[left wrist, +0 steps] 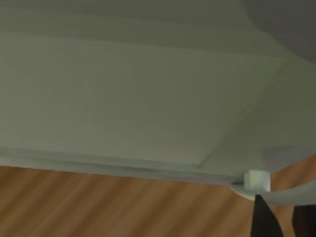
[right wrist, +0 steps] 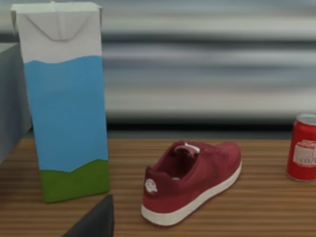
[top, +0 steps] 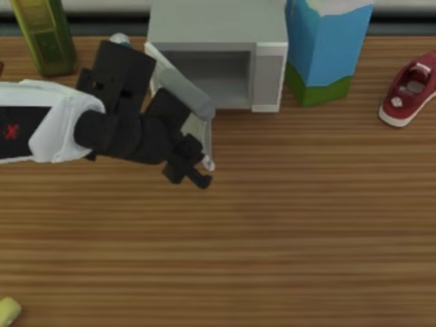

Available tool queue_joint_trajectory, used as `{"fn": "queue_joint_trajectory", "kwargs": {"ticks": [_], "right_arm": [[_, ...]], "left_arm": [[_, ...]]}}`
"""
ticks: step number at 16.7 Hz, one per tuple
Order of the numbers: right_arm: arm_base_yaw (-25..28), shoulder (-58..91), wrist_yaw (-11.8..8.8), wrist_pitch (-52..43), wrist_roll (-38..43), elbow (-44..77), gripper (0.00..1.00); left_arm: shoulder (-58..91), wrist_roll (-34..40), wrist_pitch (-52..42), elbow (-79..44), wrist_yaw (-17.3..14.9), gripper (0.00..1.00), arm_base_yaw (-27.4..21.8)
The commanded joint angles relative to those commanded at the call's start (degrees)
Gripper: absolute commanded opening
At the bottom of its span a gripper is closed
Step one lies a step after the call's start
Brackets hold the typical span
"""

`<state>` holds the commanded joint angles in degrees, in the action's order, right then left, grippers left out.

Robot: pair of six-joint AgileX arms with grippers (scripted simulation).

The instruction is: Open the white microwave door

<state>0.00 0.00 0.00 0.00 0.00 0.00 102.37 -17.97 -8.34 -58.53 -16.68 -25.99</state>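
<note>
The white microwave (top: 218,24) stands at the back middle of the table. Its door (top: 187,88) is swung out toward the front left, and the grey cavity (top: 211,71) shows behind it. My left gripper (top: 197,170) sits at the door's free edge, shut on the silver strip handle (top: 208,163). In the left wrist view the door panel (left wrist: 123,98) fills most of the picture. The handle (left wrist: 291,193) crosses just above the dark fingertips (left wrist: 264,219). My right arm is out of the top view; only a dark part of its gripper (right wrist: 94,222) shows in the right wrist view.
A green bottle (top: 44,34) stands at the back left, behind my left arm. The blue, white and green carton (top: 323,48) stands right of the microwave, with a red shoe (top: 409,92) farther right and a red can (right wrist: 302,148) beyond it. A small yellow object (top: 8,311) lies at the front left corner.
</note>
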Motion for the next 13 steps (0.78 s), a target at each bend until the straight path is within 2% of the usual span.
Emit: {"fn": "queue_joint_trajectory", "kwargs": {"ticks": [13], "right_arm": [[0.0, 0.0, 0.0, 0.0, 0.0, 0.0, 1.0]], "left_arm": [[-0.4, -3.2, -1.1, 0.3, -2.3, 0.0, 1.4]]}}
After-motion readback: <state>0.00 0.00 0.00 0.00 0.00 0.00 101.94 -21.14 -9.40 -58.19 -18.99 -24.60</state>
